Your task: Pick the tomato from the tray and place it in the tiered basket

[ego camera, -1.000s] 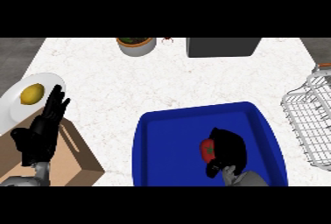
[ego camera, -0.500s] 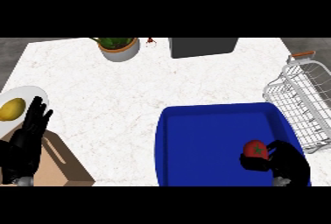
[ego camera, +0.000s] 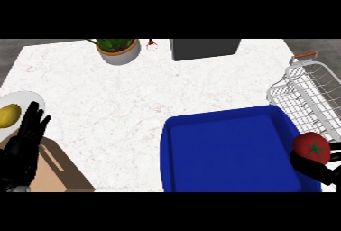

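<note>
The red tomato [ego camera: 311, 147] with a green star-shaped stem top sits in my right hand [ego camera: 318, 166], whose black fingers curl round its underside at the right edge of the head view. It is over the right rim of the blue tray [ego camera: 226, 155], close to the white wire tiered basket [ego camera: 307, 97] at the right. My left hand [ego camera: 25, 143] rests open, fingers up, at the left edge.
A white plate [ego camera: 25, 100] with a yellow fruit [ego camera: 8, 115] lies at the far left. A brown open box is below the left hand. A potted plant [ego camera: 118, 49] and a dark grey box [ego camera: 204, 48] stand at the counter's back.
My right hand has carried the tomato rightward, off the tray's floor to its right rim, nearer the basket. The view has shifted, and the left hand stays resting.
</note>
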You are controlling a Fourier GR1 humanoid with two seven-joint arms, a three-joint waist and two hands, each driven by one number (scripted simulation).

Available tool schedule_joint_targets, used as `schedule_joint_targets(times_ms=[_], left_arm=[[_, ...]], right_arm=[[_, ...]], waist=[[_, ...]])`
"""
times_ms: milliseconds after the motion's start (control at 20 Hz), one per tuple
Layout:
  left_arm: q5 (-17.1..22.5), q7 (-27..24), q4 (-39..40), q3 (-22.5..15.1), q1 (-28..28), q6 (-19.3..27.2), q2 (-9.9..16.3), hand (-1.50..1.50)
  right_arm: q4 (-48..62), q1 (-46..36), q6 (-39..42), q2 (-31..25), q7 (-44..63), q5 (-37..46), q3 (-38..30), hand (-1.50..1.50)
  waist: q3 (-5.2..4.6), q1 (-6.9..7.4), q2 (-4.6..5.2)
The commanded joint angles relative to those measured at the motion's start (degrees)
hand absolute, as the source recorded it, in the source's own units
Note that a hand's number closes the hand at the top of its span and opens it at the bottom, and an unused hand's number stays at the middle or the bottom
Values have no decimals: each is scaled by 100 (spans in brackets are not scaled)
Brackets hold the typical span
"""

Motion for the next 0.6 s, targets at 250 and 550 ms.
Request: schedule_joint_targets(times_ms=[250, 550], left_arm=[[-46, 6, 542, -608, 328, -104, -518, 0], [-103, 26, 617, -755, 194, -127, -615, 0]], right_arm=[[-2444, 412, 914, -196, 747, 1268, -312, 150], [-2992, 147, 1604, -80, 975, 1410, -632, 150]], waist=[[-205, 215, 181], [-196, 433, 231]])
